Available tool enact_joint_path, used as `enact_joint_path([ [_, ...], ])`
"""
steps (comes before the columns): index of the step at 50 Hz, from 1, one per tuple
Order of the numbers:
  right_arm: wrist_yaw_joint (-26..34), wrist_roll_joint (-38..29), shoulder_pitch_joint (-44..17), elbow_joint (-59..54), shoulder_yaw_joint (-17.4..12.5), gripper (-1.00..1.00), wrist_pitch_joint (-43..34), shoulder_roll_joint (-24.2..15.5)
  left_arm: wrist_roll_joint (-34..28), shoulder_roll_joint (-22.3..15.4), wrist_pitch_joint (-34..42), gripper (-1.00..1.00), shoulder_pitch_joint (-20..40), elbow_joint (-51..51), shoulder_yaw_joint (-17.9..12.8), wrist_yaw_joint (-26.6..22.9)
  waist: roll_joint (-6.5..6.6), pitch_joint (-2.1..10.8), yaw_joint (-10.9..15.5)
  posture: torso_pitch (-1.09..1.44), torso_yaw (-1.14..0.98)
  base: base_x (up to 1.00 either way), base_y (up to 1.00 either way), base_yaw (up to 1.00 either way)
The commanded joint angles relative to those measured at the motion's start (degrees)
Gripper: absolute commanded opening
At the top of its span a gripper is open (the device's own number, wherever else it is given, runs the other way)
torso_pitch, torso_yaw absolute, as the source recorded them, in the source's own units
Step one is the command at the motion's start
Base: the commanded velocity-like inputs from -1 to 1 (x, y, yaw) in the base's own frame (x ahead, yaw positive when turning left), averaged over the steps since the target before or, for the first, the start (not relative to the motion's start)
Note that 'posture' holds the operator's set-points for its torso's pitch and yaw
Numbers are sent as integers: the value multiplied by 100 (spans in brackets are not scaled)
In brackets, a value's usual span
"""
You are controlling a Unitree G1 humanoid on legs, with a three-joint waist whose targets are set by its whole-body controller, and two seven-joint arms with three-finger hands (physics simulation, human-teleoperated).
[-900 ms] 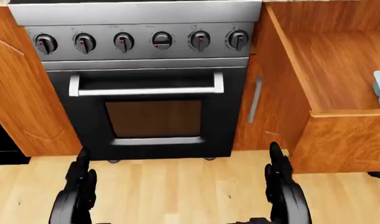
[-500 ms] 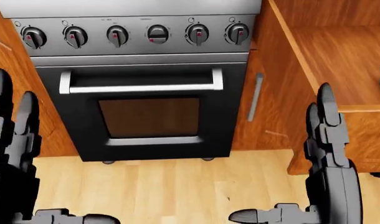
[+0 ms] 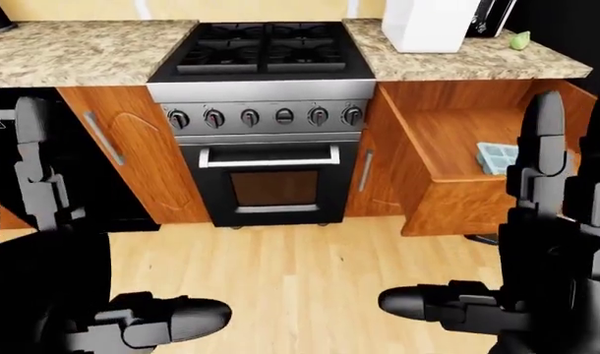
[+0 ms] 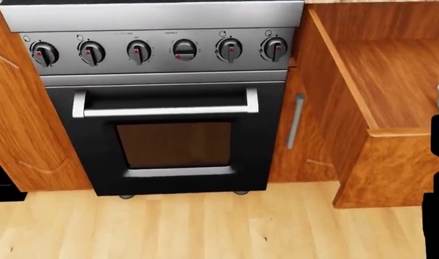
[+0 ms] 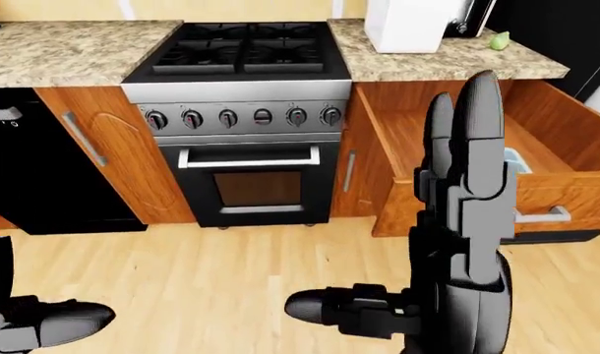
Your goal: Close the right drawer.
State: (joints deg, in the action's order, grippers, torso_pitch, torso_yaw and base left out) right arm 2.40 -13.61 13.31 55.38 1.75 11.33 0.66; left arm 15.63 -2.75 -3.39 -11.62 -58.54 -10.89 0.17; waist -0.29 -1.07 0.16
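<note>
The drawer (image 5: 536, 193) stands open right of the stove (image 3: 266, 140). Both hands, left (image 3: 54, 243) and right (image 5: 457, 221), are raised with fingers spread wide, touching nothing.

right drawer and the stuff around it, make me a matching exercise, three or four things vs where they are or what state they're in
Things:
1. right drawer
2. oven door
3. white box
4. right hand

States or places:
a. shut, under the row of knobs
b. raised, fingers straight up and open
c. pulled out, a pale blue tray inside
d. on the counter right of the stove

Pairs: 1-c, 2-a, 3-d, 4-b
</note>
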Motion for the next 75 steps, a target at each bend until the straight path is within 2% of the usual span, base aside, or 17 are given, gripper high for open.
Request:
enact_joint_path([
  [1,-25,-46,-33,256,37,100,132,-4,234,-299,-488,100,-37,-145,37,344,21,37,-5,0,0,0,0,0],
  [5,-22,8,-81,214,88,100,155,-27,461,-1006,-943,100,-213,-145,118,996,45,27,-12,0,0,0,0,0],
  [13,-146,-5,-96,20,-15,100,169,-2,604,-1669,-1763,100,-538,-145,344,1468,77,17,0,0,0,0,0,0],
  [17,-207,-63,-57,-15,5,100,203,15,646,-2187,-2202,100,-708,-145,393,1913,93,10,4,0,0,0,0,0],
  [30,-190,494,16,76,-482,100,122,67,561,-2326,-2343,100,-748,-145,530,2008,106,34,25,0,0,0,0,0],
  [42,-111,461,293,146,-351,100,353,139,587,-2287,-2375,100,-773,-145,519,1974,108,53,24,0,0,0,0,0],
  [43,-123,367,304,134,-278,100,391,147,597,-2328,-2393,100,-779,-145,520,2007,128,101,-7,0,0,0,0,-20],
  [45,-154,308,375,156,-212,100,457,138,606,-2413,-2421,100,-781,-145,507,2088,152,-75,0,0,0,0,0,-20],
  [50,-199,212,473,80,-50,100,557,98,585,-2254,-2430,100,-843,-145,551,1939,145,-163,-45,0,0,0,0,-28],
  [55,-216,252,429,52,-49,100,513,52,586,-2339,-2437,100,-832,-145,564,2015,163,-186,-109,0,0,0,0,-37],
  [60,-225,236,438,44,-35,100,521,42,582,-2365,-2449,100,-839,-145,573,2043,410,-262,-54,0,0,0,0,-37],
  [66,-223,222,421,7,-5,100,511,32,576,-2278,-2430,100,-853,-145,579,1953,290,-175,-19,0,0,0,0,-37],
  [69,-236,196,451,-9,28,100,547,25,577,-2240,-2419,100,-852,-145,575,1912,88,-176,15,0,0,0,0,-37],
  [71,-242,167,490,3,67,100,578,21,592,-2261,-2411,100,-834,-145,566,1932,-162,-112,8,0,0,0,0,-37],
  [72,-250,164,498,4,77,100,579,17,596,-2276,-2409,100,-831,-145,567,1945,-23,-144,-54,0,0,0,0,-38],
  [74,-258,153,499,-6,86,100,585,6,597,-2321,-2420,100,-830,-145,573,1986,-96,-198,-82,0,0,0,0,-37],
  [75,-259,157,512,12,88,100,579,3,597,-2347,-2423,100,-825,-145,571,2011,-53,-180,-135,0,0,0,0,-38],
])
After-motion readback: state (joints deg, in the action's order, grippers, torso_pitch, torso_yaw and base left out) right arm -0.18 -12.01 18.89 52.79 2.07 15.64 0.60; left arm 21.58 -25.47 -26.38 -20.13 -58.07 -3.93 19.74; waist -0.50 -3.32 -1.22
